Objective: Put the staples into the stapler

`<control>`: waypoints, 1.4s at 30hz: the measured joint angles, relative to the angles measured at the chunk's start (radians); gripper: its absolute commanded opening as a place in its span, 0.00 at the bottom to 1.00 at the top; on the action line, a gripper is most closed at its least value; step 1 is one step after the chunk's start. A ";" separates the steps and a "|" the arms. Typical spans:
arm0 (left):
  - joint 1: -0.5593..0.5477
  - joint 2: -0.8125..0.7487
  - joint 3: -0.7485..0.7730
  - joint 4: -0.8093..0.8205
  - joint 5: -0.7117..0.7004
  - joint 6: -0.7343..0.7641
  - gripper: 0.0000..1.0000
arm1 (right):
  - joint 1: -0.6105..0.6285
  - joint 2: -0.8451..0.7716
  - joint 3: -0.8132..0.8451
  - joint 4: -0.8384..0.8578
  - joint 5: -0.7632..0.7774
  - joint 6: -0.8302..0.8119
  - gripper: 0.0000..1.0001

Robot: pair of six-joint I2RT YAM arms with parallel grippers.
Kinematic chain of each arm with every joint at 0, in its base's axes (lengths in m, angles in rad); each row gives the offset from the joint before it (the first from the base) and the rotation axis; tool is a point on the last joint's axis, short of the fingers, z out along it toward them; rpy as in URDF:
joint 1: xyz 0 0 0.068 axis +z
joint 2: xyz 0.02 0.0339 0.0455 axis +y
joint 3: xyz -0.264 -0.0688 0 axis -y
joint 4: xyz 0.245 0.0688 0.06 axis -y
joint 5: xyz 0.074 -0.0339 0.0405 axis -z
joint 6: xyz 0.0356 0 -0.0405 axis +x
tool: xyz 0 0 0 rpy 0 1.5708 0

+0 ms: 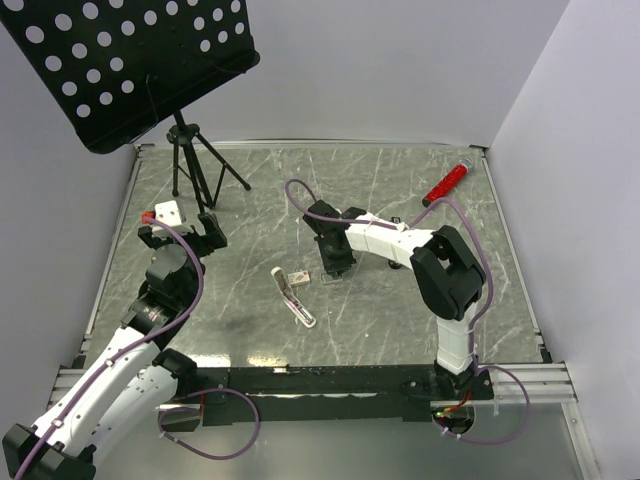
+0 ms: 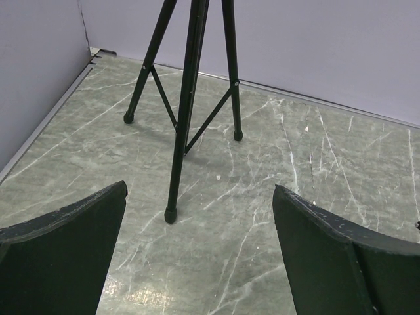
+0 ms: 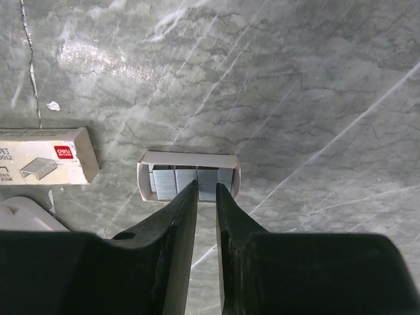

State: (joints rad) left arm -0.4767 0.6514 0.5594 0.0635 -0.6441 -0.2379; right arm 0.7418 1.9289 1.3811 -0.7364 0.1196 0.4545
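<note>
An open cream tray (image 3: 189,159) lies on the marble table and holds several grey strips of staples (image 3: 207,182). My right gripper (image 3: 207,186) points down into it, its jaws narrowed onto one strip at the tips. The cream staple box (image 3: 46,155) with red print lies just left of the tray and shows again in the top view (image 1: 298,278). Beside the box lies a slim white bar (image 1: 281,282), the stapler as far as I can tell at this size. My left gripper (image 2: 199,186) hangs wide open over bare table at the left, holding nothing.
A white rounded bar (image 1: 304,313) lies next to the box. A black music stand's tripod (image 2: 187,98) stands close ahead of the left gripper. A red cylinder (image 1: 447,183) lies at the far right, near the wall.
</note>
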 measured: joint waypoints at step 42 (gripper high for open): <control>0.000 0.000 0.000 0.000 0.003 0.007 0.97 | -0.005 0.005 -0.021 0.017 0.024 -0.003 0.25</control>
State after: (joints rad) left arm -0.4767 0.6514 0.5594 0.0635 -0.6407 -0.2310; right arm 0.7368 1.9339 1.3605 -0.7193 0.1440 0.4515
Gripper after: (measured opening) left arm 0.969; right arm 0.270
